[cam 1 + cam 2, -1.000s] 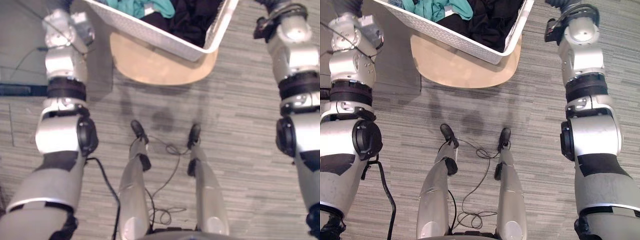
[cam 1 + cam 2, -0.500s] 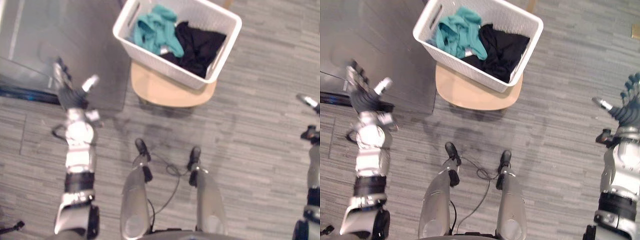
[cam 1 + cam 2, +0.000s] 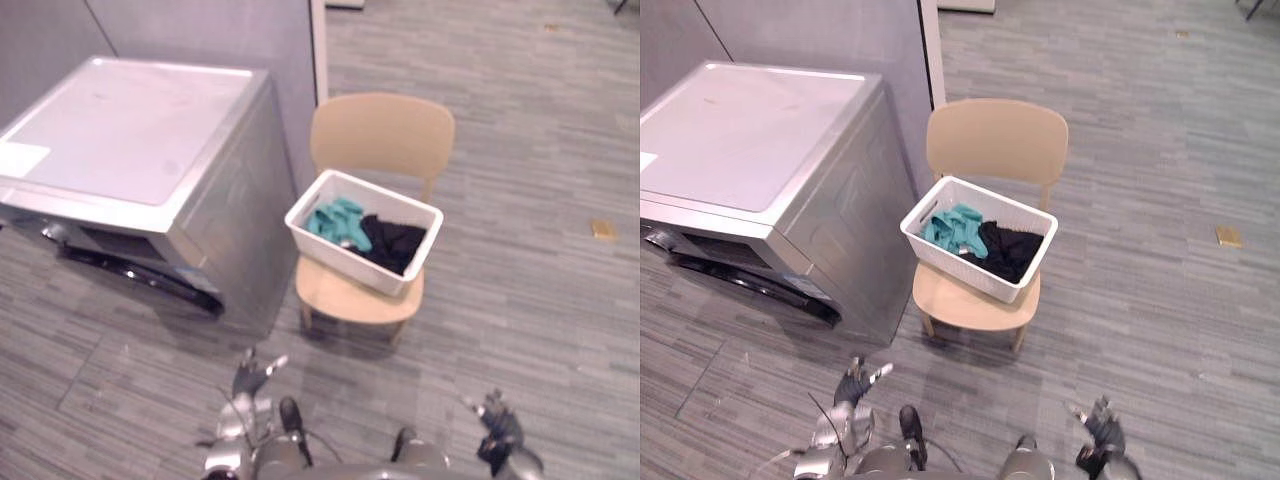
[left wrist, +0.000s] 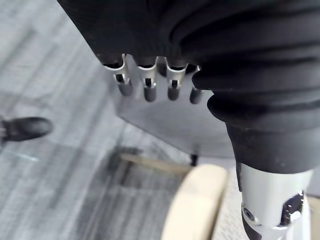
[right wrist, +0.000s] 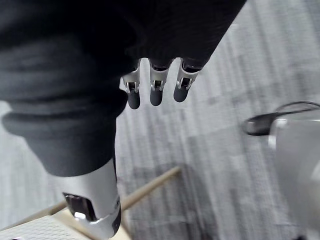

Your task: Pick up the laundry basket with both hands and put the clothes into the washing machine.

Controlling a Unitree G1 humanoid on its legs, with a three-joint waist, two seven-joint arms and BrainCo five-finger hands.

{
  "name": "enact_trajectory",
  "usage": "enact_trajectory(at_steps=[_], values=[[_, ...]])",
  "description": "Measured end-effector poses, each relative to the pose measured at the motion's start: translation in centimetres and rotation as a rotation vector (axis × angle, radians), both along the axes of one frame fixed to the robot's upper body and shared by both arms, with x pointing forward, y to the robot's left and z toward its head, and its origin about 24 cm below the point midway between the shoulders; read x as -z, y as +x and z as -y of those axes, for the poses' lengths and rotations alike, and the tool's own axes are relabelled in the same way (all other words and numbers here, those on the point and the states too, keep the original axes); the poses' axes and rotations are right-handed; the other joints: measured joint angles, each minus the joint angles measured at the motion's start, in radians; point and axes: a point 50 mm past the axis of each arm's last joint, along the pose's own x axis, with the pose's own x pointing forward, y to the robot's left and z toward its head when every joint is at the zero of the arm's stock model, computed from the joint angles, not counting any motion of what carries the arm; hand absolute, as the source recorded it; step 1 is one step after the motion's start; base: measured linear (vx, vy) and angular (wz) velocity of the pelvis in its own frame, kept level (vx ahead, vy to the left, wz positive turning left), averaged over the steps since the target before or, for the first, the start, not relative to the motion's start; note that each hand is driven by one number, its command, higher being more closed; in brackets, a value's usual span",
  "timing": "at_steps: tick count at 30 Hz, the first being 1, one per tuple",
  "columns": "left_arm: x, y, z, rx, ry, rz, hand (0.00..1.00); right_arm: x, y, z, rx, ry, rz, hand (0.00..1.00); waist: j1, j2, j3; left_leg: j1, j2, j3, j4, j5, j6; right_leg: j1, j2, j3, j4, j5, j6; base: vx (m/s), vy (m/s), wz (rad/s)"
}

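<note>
**Hands empty and low, basket resting on the chair**

The left hand (image 3: pixel 250 372) hangs low at the robot's left side, its fingers (image 4: pixel 145 86) straight and loosely side by side, thumb apart, nothing held. The right hand (image 3: pixel 497 420) is the same on the other side, its fingers (image 5: pixel 155 90) relaxed and unloaded. Both are well short of the load, which suggests the robot is drawing back after setting it down.

Ahead, between the two hands, stands a tan chair (image 3: pixel 381 136), and on its seat rests the white laundry basket (image 3: pixel 341 262), turned at an angle to the seat. The chair likely raises the basket to a height two hands can reach without a deep bend. Inside lie a teal garment (image 3: pixel 334 219) toward the robot's left and a black garment (image 3: pixel 393 244) toward its right, both below the rim, which should keep them in during a carry.

Just beside the chair, on the robot's left, is the washing machine (image 3: pixel 131 131), a dark band along its lower front; whether its door is open cannot be told. Its nearness makes for a short carry. A small tan scrap (image 3: pixel 603 229) lies on the floor well off to the right.

The task looks to be near its end: the basket seems already set down, and the hands are drawing back from it
</note>
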Motion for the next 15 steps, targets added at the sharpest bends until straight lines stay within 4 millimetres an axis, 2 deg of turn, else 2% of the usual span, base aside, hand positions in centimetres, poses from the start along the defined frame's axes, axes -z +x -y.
enact_trajectory(at_steps=[1,4,7,11,15], values=[[0.6,-1.0,-0.3,-0.031,-0.007,-0.047,0.0,0.5,-0.7,-0.5,0.012,0.025,-0.032,0.0,0.0,-0.002,-0.005,0.017,-0.006,-0.003,-0.008,0.0,0.0,0.02,0.002,-0.005,-0.012,0.001,0.002,0.1,0.007,0.12],[2.5,-5.4,-1.4,-0.146,-0.045,-0.231,0.0,2.3,-4.6,-2.2,0.116,0.129,-0.178,0.0,-0.001,-0.009,-0.035,0.103,-0.028,-0.016,-0.044,0.004,0.004,0.12,0.006,-0.02,-0.066,0.008,0.013,0.16,0.014,0.13],[3.0,-7.2,-2.3,-0.207,-0.072,-0.291,0.0,2.7,-6.4,-2.6,0.2,0.184,-0.239,0.0,0.0,-0.008,-0.048,0.163,-0.043,-0.023,-0.065,0.004,0.004,0.187,0.004,-0.023,-0.096,0.01,0.017,0.11,0.024,0.04],[3.2,-8.4,-2.8,-0.227,-0.106,-0.33,0.0,3.0,-7.3,-3.0,0.163,0.204,-0.29,0.0,-0.001,-0.016,-0.044,0.228,-0.047,-0.066,-0.065,0.001,0.0,0.265,0.004,-0.03,-0.111,0.009,0.017,0.03,-0.015,0.06],[3.4,-9.2,-2.6,-0.236,-0.129,-0.339,0.0,2.9,-6.6,-2.7,0.069,0.172,-0.299,0.0,-0.002,-0.004,-0.046,0.216,-0.053,-0.139,-0.065,0.002,0.001,0.288,0.004,-0.076,-0.111,-0.002,0.014,-0.08,0.001,0.35]])
